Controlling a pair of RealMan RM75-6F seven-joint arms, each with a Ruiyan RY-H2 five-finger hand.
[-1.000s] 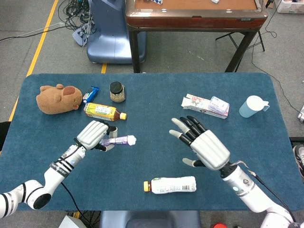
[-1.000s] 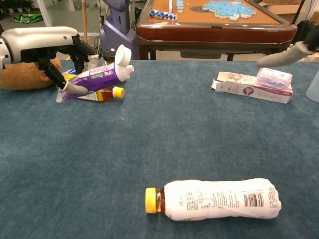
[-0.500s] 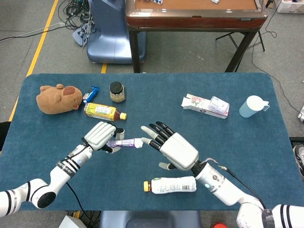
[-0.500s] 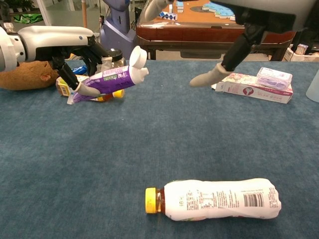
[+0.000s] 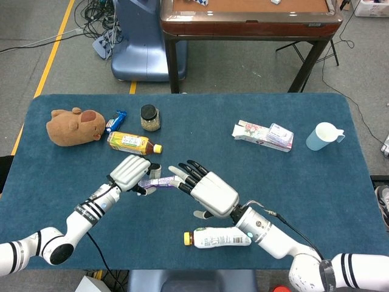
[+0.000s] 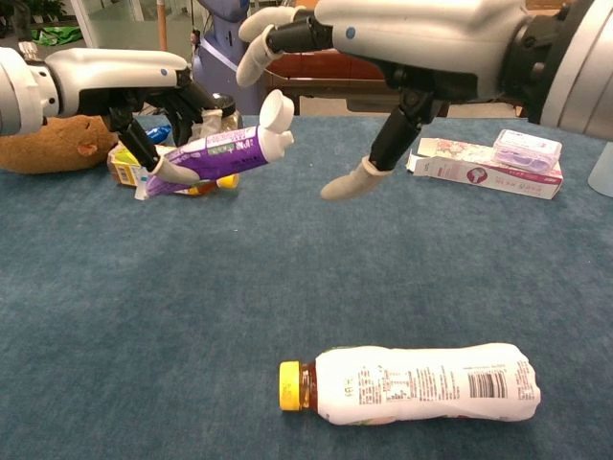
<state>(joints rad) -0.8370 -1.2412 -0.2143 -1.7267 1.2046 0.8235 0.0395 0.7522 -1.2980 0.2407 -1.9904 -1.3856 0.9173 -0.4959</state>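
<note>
Your right hand [image 5: 203, 190], fingers spread, has slid toward nine o'clock, reaching the purple tube [image 6: 215, 153] your left hand [image 5: 130, 173] grips.

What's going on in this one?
The left robot hand holds a purple tube up off the blue table, cap end toward the right robot hand. The right one is open, fingers spread and almost at the cap. A white bottle lies near the front edge, untouched.

Blue table [image 5: 316, 182] bearing bottles [image 5: 217, 236], plush bear [image 5: 74, 126], cup [image 5: 322, 136].
</note>
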